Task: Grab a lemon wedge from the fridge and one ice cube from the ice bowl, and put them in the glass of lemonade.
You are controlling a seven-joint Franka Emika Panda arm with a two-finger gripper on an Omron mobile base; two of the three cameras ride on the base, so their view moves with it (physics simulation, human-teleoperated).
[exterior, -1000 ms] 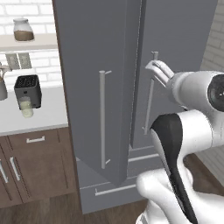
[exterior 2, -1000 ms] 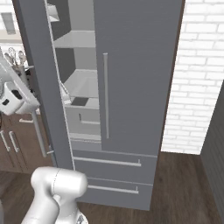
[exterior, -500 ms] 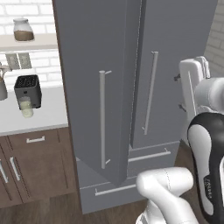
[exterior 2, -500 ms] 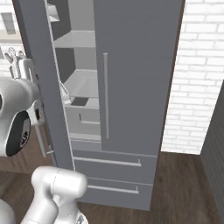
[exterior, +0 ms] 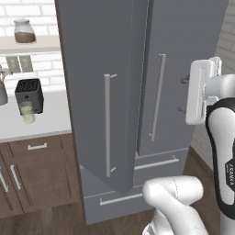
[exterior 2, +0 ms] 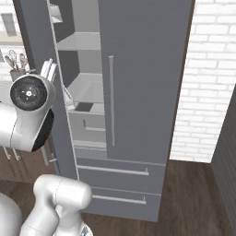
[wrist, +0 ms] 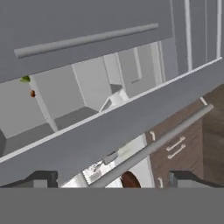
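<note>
Currently you are looking at the fridge [exterior: 137, 92] standing with its left door ajar; end effector [wrist: 109, 177] is spreading wide, empty. Possibly the lemon wedge [wrist: 25, 79] is sitting on an inner shelf.

Glossy white arm [exterior: 176, 195] with black joints, faint lettering, perhaps "FRANKA".

1. The white arm rose from its base and folded back on itself, elbow high.
2. The wrist was raised at about mid-height, level with the upper arm.
3. The end effector [wrist: 112, 177] held nothing, its two dark fingertips [wrist: 40, 178] spread wide apart.
</note>
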